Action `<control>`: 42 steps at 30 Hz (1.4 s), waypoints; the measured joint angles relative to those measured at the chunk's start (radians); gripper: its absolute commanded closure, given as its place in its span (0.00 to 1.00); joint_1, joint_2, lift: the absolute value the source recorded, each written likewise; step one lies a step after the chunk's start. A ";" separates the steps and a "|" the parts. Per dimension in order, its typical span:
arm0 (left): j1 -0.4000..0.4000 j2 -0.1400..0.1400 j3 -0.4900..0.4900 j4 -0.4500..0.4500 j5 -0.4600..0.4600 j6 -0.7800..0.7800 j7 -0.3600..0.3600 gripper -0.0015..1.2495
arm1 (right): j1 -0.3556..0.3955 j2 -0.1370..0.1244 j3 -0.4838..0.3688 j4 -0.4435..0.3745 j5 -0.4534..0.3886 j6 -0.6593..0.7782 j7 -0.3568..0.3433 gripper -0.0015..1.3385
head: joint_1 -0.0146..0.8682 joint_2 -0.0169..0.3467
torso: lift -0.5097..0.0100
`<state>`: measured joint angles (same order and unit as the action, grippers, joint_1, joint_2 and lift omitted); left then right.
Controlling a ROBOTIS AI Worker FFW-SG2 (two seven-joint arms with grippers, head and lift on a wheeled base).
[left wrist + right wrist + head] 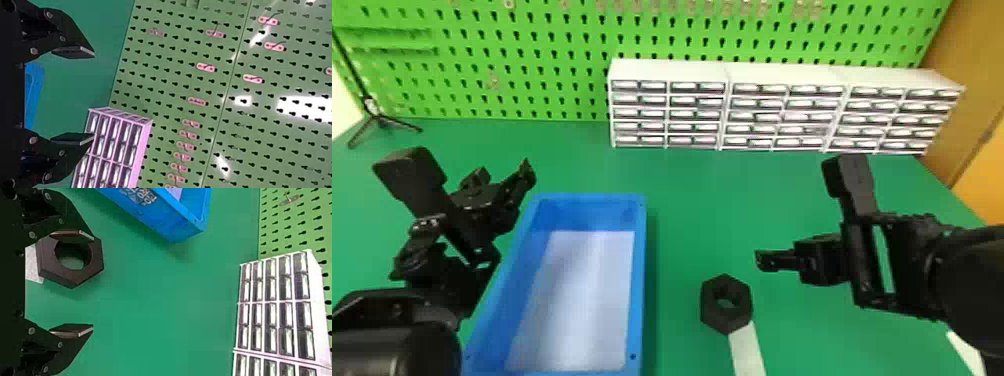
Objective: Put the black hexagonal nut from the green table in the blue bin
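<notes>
Head view: the black hexagonal nut (727, 317) lies flat on the green desk (682, 200), left of the wide-spread, empty right gripper (93, 283) and nearer the desk's front edge. A pale strip (748, 350) meets its near side (no obvious long axis). Leftward, the blue rectangular bin (639, 280) presents its right wall; the open, empty left gripper (94, 96) is farther off.

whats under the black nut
Through the hole in the black nut, the green table shows. A white strip comes out at the nut's near edge; how far it runs underneath is covered by the nut.
</notes>
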<state>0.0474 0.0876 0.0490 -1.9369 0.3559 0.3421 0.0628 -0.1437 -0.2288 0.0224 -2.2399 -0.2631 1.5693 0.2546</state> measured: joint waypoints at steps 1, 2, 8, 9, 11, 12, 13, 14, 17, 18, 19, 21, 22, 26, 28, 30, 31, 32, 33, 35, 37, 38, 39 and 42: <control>0.000 0.000 0.000 0.000 0.000 0.000 0.000 0.40 | 0.000 0.000 0.001 0.001 0.000 0.000 0.000 0.35 | 0.80 0.07 | 0.79; 0.000 0.000 0.000 0.000 0.000 0.000 0.000 0.40 | -0.001 -0.001 0.001 0.003 -0.001 0.000 0.000 0.35 | 0.80 0.07 | 0.79; -0.001 0.000 -0.001 0.000 0.000 0.000 0.000 0.40 | -0.009 -0.001 0.004 0.023 -0.003 0.000 0.000 0.35 | 0.80 0.07 | 0.79; -0.002 0.000 -0.001 0.000 0.000 0.001 0.000 0.40 | -0.012 -0.002 0.006 0.029 -0.003 0.000 0.000 0.35 | 0.80 0.07 | 0.79; -0.002 0.000 -0.002 0.001 0.000 0.002 0.000 0.40 | -0.016 -0.002 0.009 0.039 -0.004 0.000 0.000 0.35 | 0.80 0.07 | 0.79; -0.003 0.000 -0.003 0.001 0.000 0.002 0.000 0.40 | -0.020 -0.003 0.011 0.047 -0.004 0.000 0.000 0.35 | 0.80 0.07 | 0.79; -0.003 0.000 -0.003 0.001 0.000 0.003 0.000 0.40 | -0.022 -0.003 0.014 0.053 -0.004 0.000 0.000 0.35 | 0.80 0.07 | 0.79; -0.004 0.000 -0.003 0.001 0.000 0.004 0.000 0.40 | -0.025 -0.003 0.016 0.059 -0.003 0.000 0.000 0.35 | 0.80 0.07 | 0.79; -0.006 0.000 -0.005 0.001 0.000 0.008 0.000 0.40 | -0.034 -0.004 0.024 0.076 0.005 0.000 -0.001 0.35 | 0.80 0.07 | 0.79; -0.007 0.000 -0.005 0.001 0.000 0.008 0.000 0.40 | -0.037 -0.003 0.026 0.083 0.010 0.000 -0.001 0.35 | 0.80 0.07 | 0.79; -0.007 0.000 -0.006 0.001 -0.001 0.009 0.000 0.40 | -0.039 -0.003 0.027 0.088 0.014 0.000 -0.001 0.35 | 0.80 0.07 | 0.79; -0.008 0.000 -0.006 0.002 -0.001 0.009 0.000 0.40 | -0.044 -0.003 0.029 0.099 0.022 0.000 0.000 0.35 | 0.80 0.07 | 0.79; -0.008 0.000 -0.006 0.002 -0.001 0.010 0.000 0.40 | -0.045 -0.002 0.030 0.105 0.025 0.000 0.000 0.35 | 0.80 0.07 | 0.79; -0.011 0.000 -0.008 0.003 -0.002 0.011 0.000 0.40 | -0.051 0.004 0.032 0.129 0.039 0.000 0.000 0.35 | 0.80 0.07 | 0.79; -0.013 0.000 -0.009 0.005 -0.003 0.011 0.000 0.40 | -0.055 0.008 0.035 0.144 0.045 0.000 -0.001 0.35 | 0.80 0.07 | 0.79; -0.013 0.000 -0.011 0.006 -0.003 0.011 0.000 0.40 | -0.058 0.011 0.041 0.160 0.047 0.000 0.000 0.35 | 0.80 0.07 | 0.79; -0.013 0.000 -0.011 0.006 -0.003 0.011 0.000 0.40 | -0.060 0.013 0.044 0.168 0.048 0.000 0.000 0.35 | 0.80 0.07 | 0.79; -0.014 0.000 -0.012 0.007 -0.002 0.011 0.000 0.40 | -0.063 0.014 0.047 0.176 0.048 0.000 0.000 0.35 | 0.80 0.07 | 0.79; -0.014 0.000 -0.012 0.008 -0.002 0.011 0.000 0.40 | -0.067 0.015 0.053 0.186 0.049 0.000 0.000 0.35 | 0.80 0.07 | 0.79; -0.014 0.000 -0.012 0.008 -0.002 0.011 0.000 0.40 | -0.074 0.017 0.063 0.202 0.049 0.000 0.000 0.35 | 0.80 0.07 | 0.79; -0.015 0.000 -0.013 0.009 -0.001 0.011 0.000 0.40 | -0.083 0.018 0.076 0.221 0.050 0.000 0.000 0.35 | 0.80 0.07 | 0.79; -0.016 0.000 -0.014 0.010 -0.001 0.011 0.000 0.40 | -0.087 0.019 0.082 0.229 0.050 0.000 0.000 0.35 | 0.80 0.07 | 0.79; -0.017 0.000 -0.014 0.010 0.000 0.011 0.000 0.40 | -0.092 0.020 0.089 0.239 0.050 0.000 0.000 0.35 | 0.80 0.07 | 0.79; -0.019 0.000 -0.016 0.012 0.001 0.011 0.000 0.40 | -0.102 0.020 0.106 0.264 0.051 0.000 0.000 0.35 | 0.80 0.07 | 0.79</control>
<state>0.0286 0.0874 0.0326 -1.9248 0.3568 0.3528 0.0628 -0.2458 -0.2085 0.1282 -1.9763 -0.2122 1.5693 0.2545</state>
